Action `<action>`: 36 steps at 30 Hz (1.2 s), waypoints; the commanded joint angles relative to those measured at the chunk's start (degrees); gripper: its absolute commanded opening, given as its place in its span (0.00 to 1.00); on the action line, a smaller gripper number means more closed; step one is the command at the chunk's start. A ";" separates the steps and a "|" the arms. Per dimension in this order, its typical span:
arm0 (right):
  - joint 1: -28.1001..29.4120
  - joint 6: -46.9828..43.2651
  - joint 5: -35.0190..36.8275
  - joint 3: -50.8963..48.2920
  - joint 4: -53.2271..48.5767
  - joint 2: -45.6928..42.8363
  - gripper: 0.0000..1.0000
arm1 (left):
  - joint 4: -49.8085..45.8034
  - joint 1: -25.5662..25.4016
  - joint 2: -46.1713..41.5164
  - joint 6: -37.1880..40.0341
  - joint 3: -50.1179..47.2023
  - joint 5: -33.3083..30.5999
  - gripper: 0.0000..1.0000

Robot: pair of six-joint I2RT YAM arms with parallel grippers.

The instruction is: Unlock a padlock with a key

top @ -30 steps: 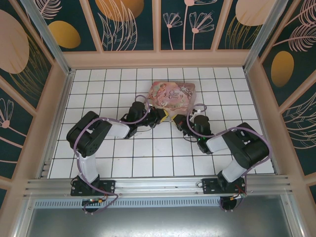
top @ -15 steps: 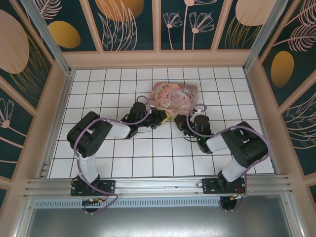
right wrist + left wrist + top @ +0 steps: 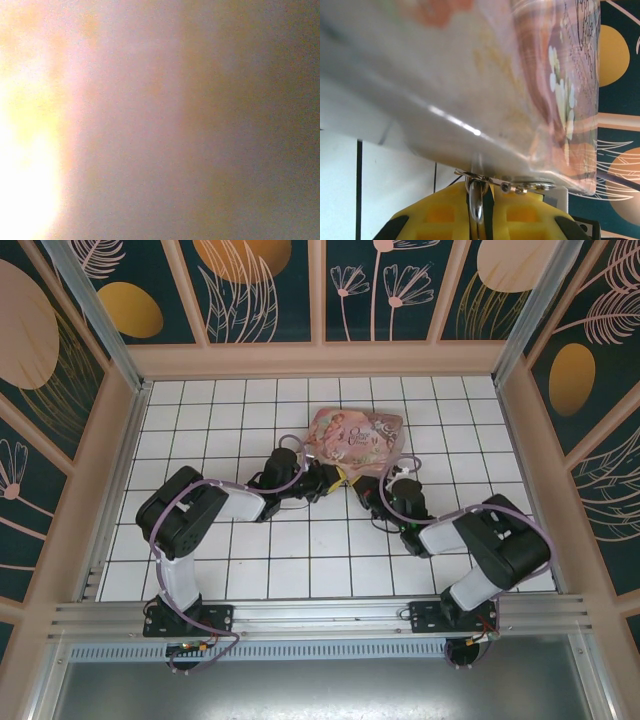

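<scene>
In the left wrist view the padlock's thin silver shackle (image 3: 476,197) hangs through the metal hasp (image 3: 520,187) at the lower edge of the pink floral tin box (image 3: 470,75). The yellow fingers (image 3: 440,217) of my left gripper (image 3: 481,205) are shut on that shackle; the padlock's body is hidden between them. From above, my left gripper (image 3: 337,478) and right gripper (image 3: 361,484) meet tip to tip at the tin box's (image 3: 357,432) near edge. My right gripper is shut, and its wrist view is a pink-grey blur. The key is hidden.
White tiled floor (image 3: 300,550) lies between the arms and the near rail. Patterned walls (image 3: 320,300) enclose the back and both sides. Purple cables (image 3: 215,483) loop over both arms.
The tin box has shifted slightly to the right and turned a little. Both grippers stayed together at its near edge, drifting a little with it.
</scene>
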 commanded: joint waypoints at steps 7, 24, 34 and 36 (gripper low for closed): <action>0.98 -1.39 2.67 -3.85 -8.56 -9.97 0.00 | 1.60 -0.32 1.14 -0.10 2.08 0.44 0.00; 2.58 0.32 3.30 -0.26 -5.61 -7.21 0.00 | 1.25 -0.34 1.16 -0.23 2.44 0.00 0.00; 1.97 0.11 3.48 1.09 -5.95 -6.83 0.00 | 1.67 -0.33 1.14 -0.14 1.69 0.18 0.00; 1.88 -0.01 3.48 1.39 -6.22 -6.81 0.00 | 1.78 -0.34 1.07 -0.10 1.64 0.27 0.00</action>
